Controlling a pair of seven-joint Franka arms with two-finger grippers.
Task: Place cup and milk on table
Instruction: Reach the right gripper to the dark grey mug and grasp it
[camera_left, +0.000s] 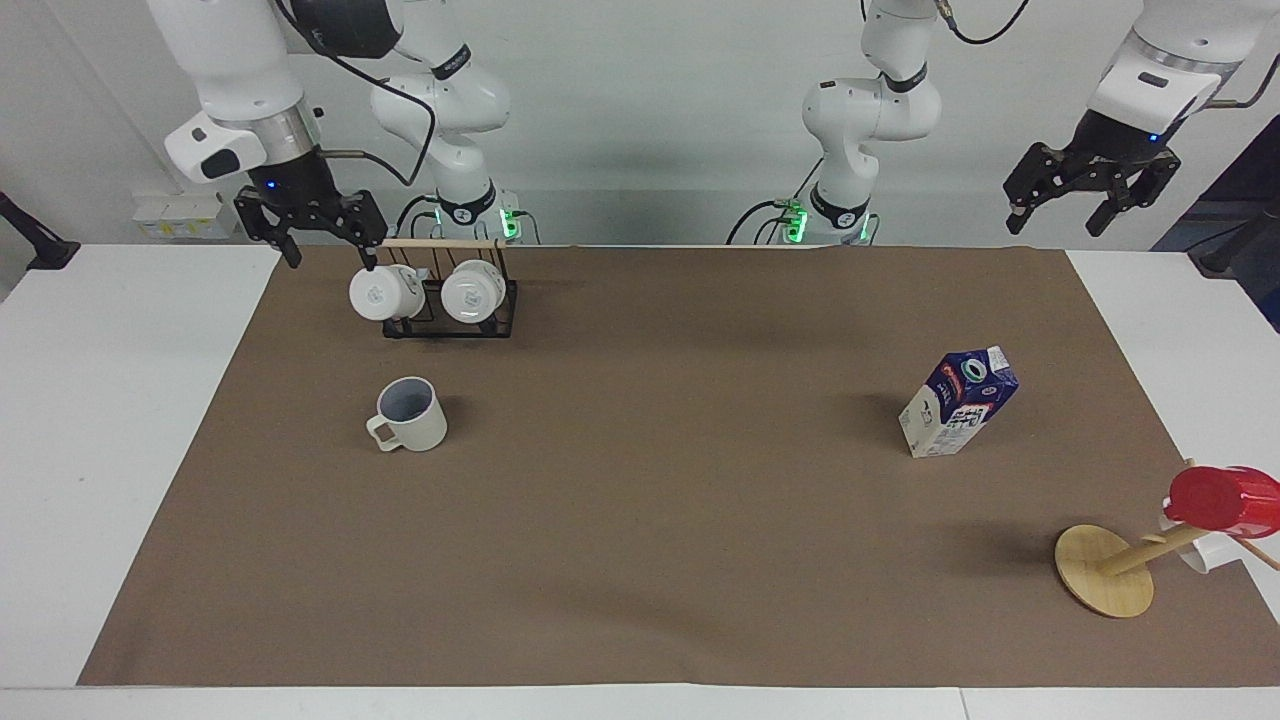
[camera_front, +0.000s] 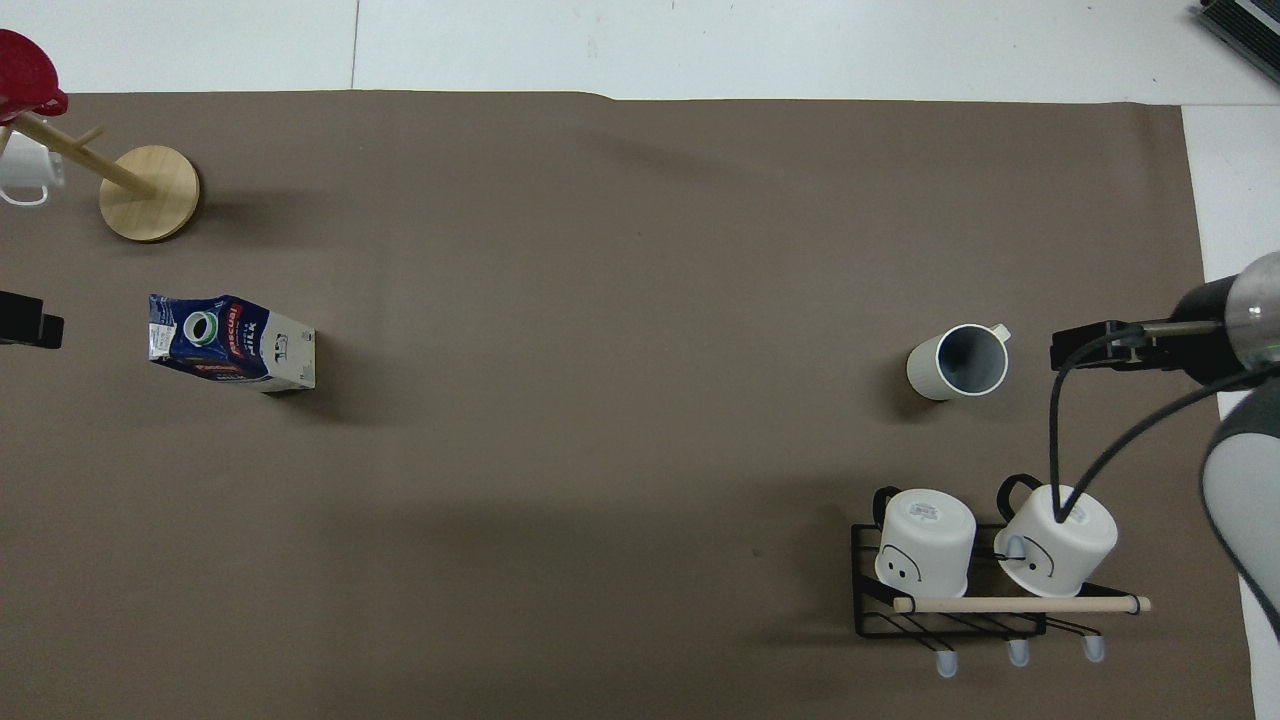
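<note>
Milk (camera_front: 232, 341) carton reads "MILK"; cup (camera_left: 410, 414) unlabelled; left pincer (camera_left: 1090, 195), right pincer (camera_left: 320, 235) both agape, empty.

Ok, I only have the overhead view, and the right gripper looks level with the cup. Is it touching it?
Observer: No. The facing view shows the right gripper raised in the air, clear of the cup.
Operator: Are its fingers open?
Observer: Yes, spread wide, with nothing between them.
Operator: And the left gripper? I see only a dark tip at my edge.
Observer: The left gripper hangs high and open at the left arm's end of the table, empty. The milk stands untouched.
</note>
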